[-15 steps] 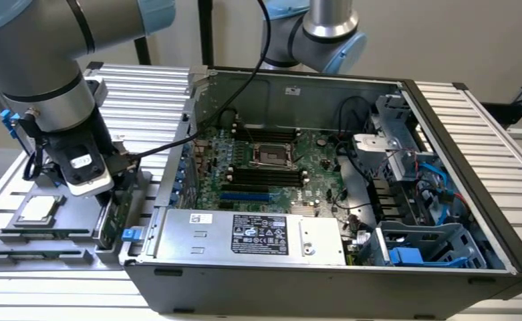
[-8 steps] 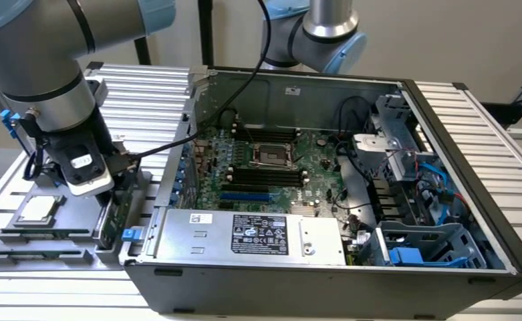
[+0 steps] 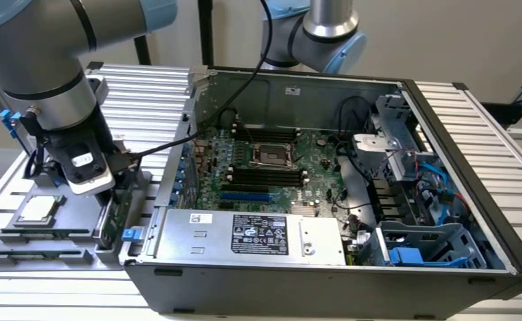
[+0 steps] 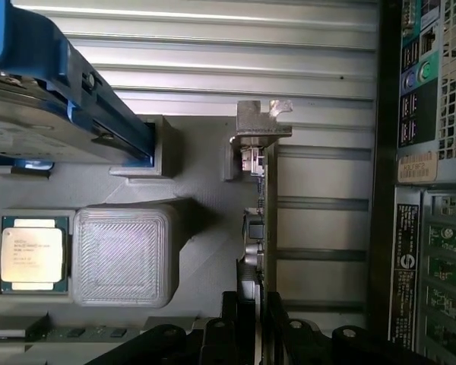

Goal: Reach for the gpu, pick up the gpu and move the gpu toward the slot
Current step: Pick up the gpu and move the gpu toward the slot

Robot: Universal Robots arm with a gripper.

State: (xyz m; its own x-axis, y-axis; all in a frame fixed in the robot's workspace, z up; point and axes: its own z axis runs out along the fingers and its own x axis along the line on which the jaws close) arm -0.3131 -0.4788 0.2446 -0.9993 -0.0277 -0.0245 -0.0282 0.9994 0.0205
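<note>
Both fingers [image 4: 228, 323] of the gripper [image 4: 251, 308] sit parted astride the near end of the gpu [image 4: 264, 220], which stands on edge in the grey tray [image 4: 205, 175] beside the computer case [image 4: 384, 190], its long axis running straight away from them toward its metal bracket [image 4: 262, 125].

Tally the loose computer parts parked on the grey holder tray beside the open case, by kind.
gpu: 1
processor chip: 1
hard drive in blue frame: 1
memory sticks: 2
Total: 5
</note>
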